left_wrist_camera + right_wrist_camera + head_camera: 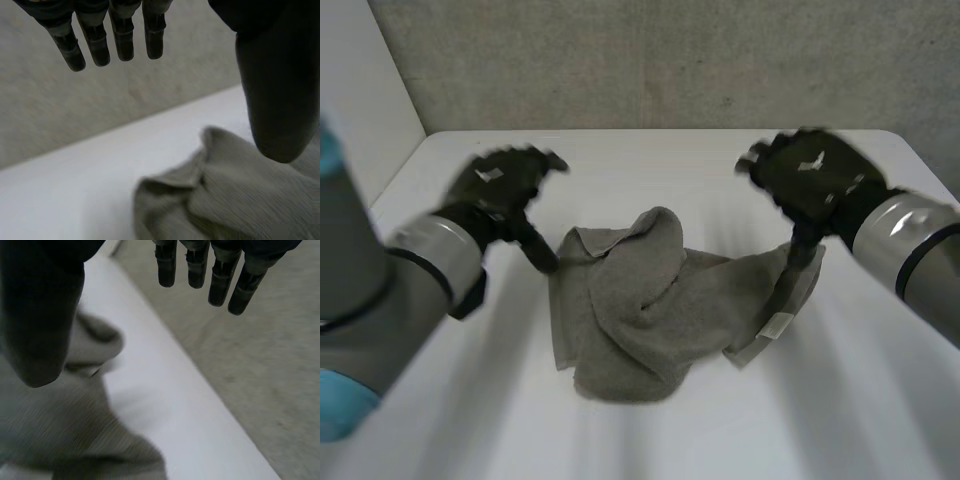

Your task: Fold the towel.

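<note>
Between the two hands, a crumpled towel (pixel 630 320) lies heaped on the white worktop (pixel 470 400). Beside its edge hangs the left hand (pixel 495 195), fingers straight and spread from the thumb, holding nothing. Over the opposite corner, the right hand (pixel 815 175) is likewise spread, thumb pointing down. Beyond stands a grey wall (pixel 650 60).
</note>
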You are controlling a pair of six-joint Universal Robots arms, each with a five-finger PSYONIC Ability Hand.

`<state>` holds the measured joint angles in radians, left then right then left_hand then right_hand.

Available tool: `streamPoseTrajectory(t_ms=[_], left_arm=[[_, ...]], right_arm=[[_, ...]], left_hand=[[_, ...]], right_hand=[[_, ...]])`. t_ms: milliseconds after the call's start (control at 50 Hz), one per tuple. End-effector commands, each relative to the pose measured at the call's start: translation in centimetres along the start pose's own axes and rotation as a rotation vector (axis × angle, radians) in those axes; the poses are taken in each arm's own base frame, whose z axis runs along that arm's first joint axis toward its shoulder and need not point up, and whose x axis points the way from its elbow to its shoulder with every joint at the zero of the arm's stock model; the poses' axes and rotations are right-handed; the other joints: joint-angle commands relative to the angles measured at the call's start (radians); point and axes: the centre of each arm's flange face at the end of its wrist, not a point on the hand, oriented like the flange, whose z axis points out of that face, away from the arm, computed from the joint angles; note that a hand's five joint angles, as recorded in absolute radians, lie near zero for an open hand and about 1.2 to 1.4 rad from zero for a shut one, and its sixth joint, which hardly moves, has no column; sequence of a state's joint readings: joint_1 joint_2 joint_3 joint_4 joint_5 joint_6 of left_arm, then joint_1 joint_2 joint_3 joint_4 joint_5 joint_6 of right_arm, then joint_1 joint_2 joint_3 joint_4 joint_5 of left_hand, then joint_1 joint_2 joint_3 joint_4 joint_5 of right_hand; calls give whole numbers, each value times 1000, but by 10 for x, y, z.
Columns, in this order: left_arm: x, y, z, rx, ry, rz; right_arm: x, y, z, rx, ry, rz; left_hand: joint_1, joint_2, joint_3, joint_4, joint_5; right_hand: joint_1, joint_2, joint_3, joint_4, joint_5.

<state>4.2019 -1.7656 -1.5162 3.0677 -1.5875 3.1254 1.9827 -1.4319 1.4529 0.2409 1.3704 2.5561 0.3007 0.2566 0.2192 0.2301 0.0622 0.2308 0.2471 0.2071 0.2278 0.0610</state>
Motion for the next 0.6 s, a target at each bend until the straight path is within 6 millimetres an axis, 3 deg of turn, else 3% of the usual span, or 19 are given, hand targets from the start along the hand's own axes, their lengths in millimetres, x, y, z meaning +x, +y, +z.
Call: streamPoseTrajectory(t_ms=[20, 100, 240, 380, 400, 440, 460, 480, 500, 520, 540, 600], left_arm=[[24, 58, 22, -139, 72, 30], [31, 82, 34, -161, 93, 59], [38, 93, 46, -132, 121, 93], [46, 109, 52, -169, 182, 111], [47, 111, 52, -176, 185, 111], [47, 111, 53, -176, 185, 111], [46, 111, 53, -177, 184, 109], [46, 110, 53, -174, 183, 107], [46, 110, 53, -174, 183, 107], [45, 107, 53, -168, 180, 105], [45, 106, 53, -165, 179, 104], [44, 102, 51, -166, 176, 104]], right_arm=[[-22, 34, 14, -58, -67, -40], [-37, 57, 29, -11, -46, -53], [-55, 85, 51, 30, -34, -66], [-70, 113, 77, -11, -87, -54], [-70, 113, 77, -11, -88, -54], [-73, 117, 85, -2, -116, -49], [-73, 117, 85, -2, -116, -49], [-74, 118, 89, 6, -128, -46], [-74, 116, 92, 18, -138, -46], [-74, 116, 92, 18, -138, -46], [-74, 115, 93, 20, -150, -45], [-74, 110, 90, 17, -175, -46]], left_hand=[[-93, -49, -45, -56, -29], [-84, -40, -45, -56, -20], [-64, -20, -45, -56, 0], [51, 95, -45, -56, 115], [138, 182, -45, -56, 202], [268, 312, -45, -56, 332], [463, 507, -45, -56, 527], [712, 756, -45, -56, 776], [714, 758, -45, -56, 778], [921, 965, -45, -56, 985], [1062, 1106, -45, -56, 1126], [1096, 1140, -45, -56, 1160]], right_hand=[[-56, -73, -33, -53, -61], [-56, -73, -33, -53, -61], [-56, -73, -33, -53, -61], [203, 187, -33, -53, 198], [204, 187, -33, -53, 199], [434, 418, -33, -53, 430], [435, 419, -33, -53, 431], [563, 547, -33, -53, 559], [774, 758, -33, -53, 769], [776, 760, -33, -53, 771], [1067, 1050, -33, -53, 1062], [1165, 1149, -33, -53, 1161]])
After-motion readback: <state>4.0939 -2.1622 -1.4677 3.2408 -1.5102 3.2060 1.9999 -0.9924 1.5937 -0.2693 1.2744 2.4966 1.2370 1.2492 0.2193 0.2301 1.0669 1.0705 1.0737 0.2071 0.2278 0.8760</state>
